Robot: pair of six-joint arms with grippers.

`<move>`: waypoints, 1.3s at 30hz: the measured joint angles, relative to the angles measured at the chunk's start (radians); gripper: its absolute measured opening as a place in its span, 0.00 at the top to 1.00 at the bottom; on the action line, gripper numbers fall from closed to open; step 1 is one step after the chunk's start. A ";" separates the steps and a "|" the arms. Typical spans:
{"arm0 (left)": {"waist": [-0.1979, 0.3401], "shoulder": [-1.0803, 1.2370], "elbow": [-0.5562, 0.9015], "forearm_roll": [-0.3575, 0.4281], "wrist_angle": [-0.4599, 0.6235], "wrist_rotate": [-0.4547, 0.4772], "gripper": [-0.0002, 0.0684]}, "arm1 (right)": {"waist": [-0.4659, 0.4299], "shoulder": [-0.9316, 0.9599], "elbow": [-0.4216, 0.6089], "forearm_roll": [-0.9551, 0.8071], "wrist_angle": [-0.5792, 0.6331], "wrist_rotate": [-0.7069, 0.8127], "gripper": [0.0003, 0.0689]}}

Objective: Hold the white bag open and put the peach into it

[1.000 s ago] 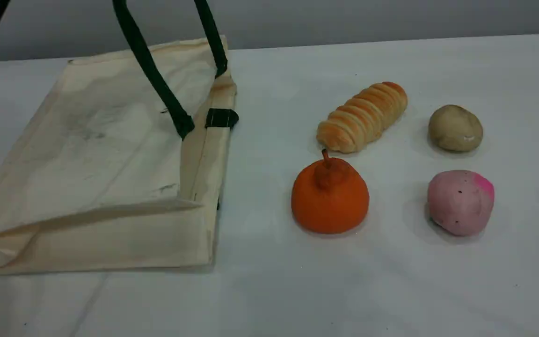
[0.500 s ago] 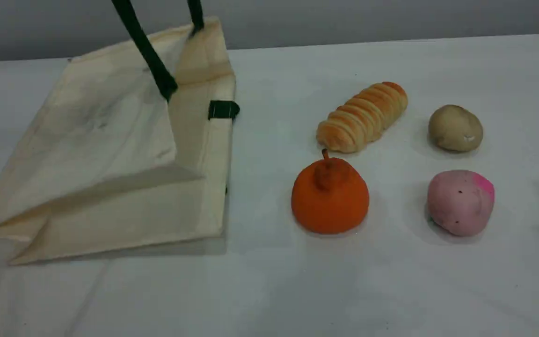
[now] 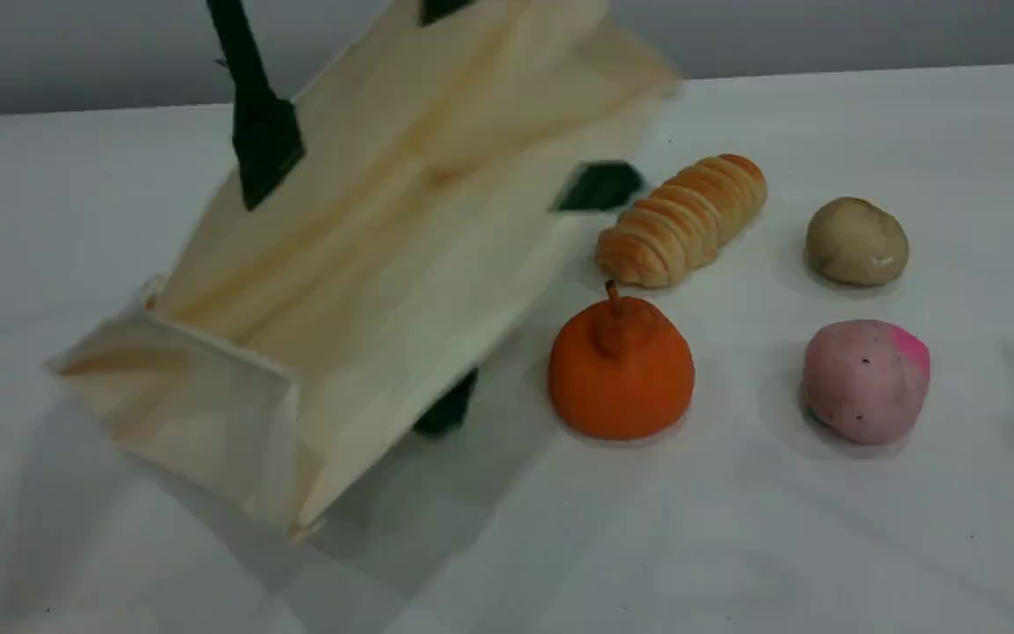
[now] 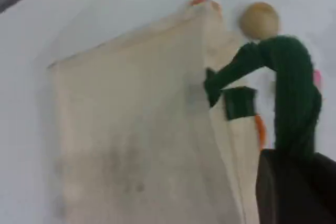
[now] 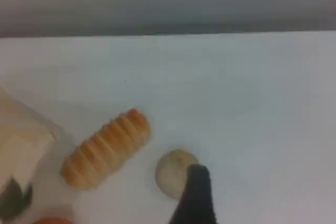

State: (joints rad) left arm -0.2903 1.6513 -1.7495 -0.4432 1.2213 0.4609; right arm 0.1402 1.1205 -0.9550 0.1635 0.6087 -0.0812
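Observation:
The white bag (image 3: 366, 264) hangs tilted over the table's left half, its base low at the left and its mouth raised toward the top edge. One dark green handle (image 3: 252, 114) runs taut out of the top of the scene view. In the left wrist view that handle (image 4: 294, 93) leads straight into my left gripper (image 4: 296, 182), which is shut on it above the bag (image 4: 131, 140). The pale pink peach (image 3: 865, 380) lies at the right front, untouched. My right gripper (image 5: 197, 198) hovers open over the back right, holding nothing; the peach is outside its view.
An orange stemmed fruit (image 3: 620, 370) sits just right of the bag's lower edge. A ridged bread roll (image 3: 683, 220) lies close to the bag's upper corner. A beige-brown lump (image 3: 856, 240) rests behind the peach. The bag's other handle (image 3: 447, 409) dangles underneath.
The bag has been pulled up off the table by its handle and swung right, from lying flat to hanging tilted near the bread roll. The foods have not moved.

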 joint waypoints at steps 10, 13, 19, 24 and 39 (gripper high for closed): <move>-0.014 -0.061 0.054 0.115 0.000 -0.087 0.85 | 0.000 0.001 0.000 0.018 0.035 -0.006 0.17; -0.011 -0.060 0.054 0.166 0.000 -0.111 0.85 | 0.000 0.012 0.000 0.036 0.044 -0.017 0.17; -0.011 -0.060 0.054 0.161 0.000 -0.112 0.85 | 0.000 0.080 0.000 0.146 0.059 -0.125 0.17; -0.011 -0.059 0.053 0.164 0.000 -0.112 0.85 | 0.001 0.167 0.000 0.285 0.068 -0.254 0.17; -0.011 -0.059 0.053 0.180 0.000 -0.111 0.85 | 0.001 0.486 -0.001 0.418 0.273 -0.333 0.17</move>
State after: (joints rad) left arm -0.3010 1.5925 -1.6962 -0.2634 1.2216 0.3498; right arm 0.1411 1.6068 -0.9559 0.5817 0.8816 -0.4143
